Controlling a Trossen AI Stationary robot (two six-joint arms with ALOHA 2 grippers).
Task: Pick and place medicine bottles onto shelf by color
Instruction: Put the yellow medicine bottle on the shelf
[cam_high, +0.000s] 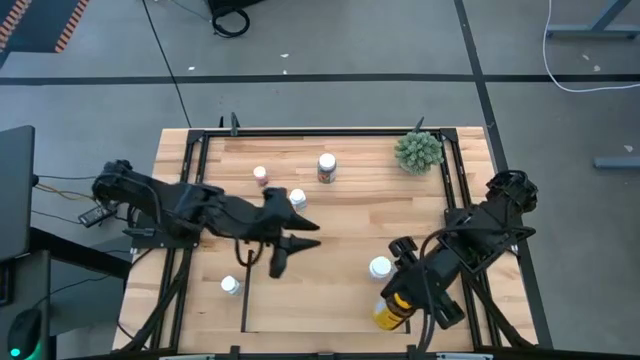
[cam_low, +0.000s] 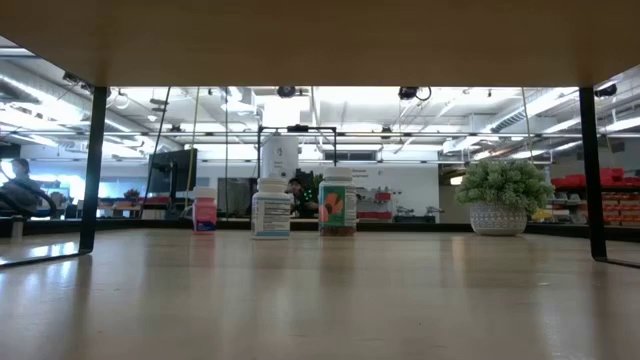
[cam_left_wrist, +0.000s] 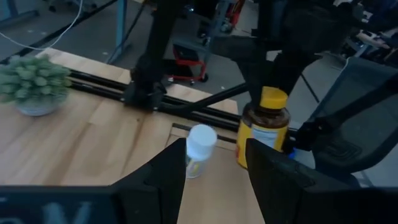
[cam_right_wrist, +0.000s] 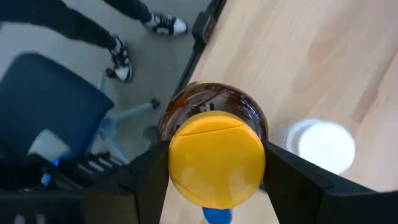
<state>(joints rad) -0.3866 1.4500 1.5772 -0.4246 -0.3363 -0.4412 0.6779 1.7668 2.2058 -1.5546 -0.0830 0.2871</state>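
At table's near edge, right gripper (cam_right_wrist: 214, 168) straddles the amber bottle (cam_right_wrist: 214, 140) under its yellow cap (cam_right_wrist: 216, 163), fingers either side; contact unclear. Blue bottle (cam_right_wrist: 216, 215) beneath shows in both wrist views. Left gripper (cam_high: 290, 245) hangs mid-table, parted, empty. Low and high views show three bottles (cam_low: 271, 208) lined up at the back.

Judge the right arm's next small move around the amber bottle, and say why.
Probably close the right end effector on the amber bottle. In the right wrist view its fingers flank the yellow cap on both sides, and whether they already touch it cannot be told. The bottle stands at the table's near edge beside a white-capped bottle, on the shelf. The left end effector waits mid-table.
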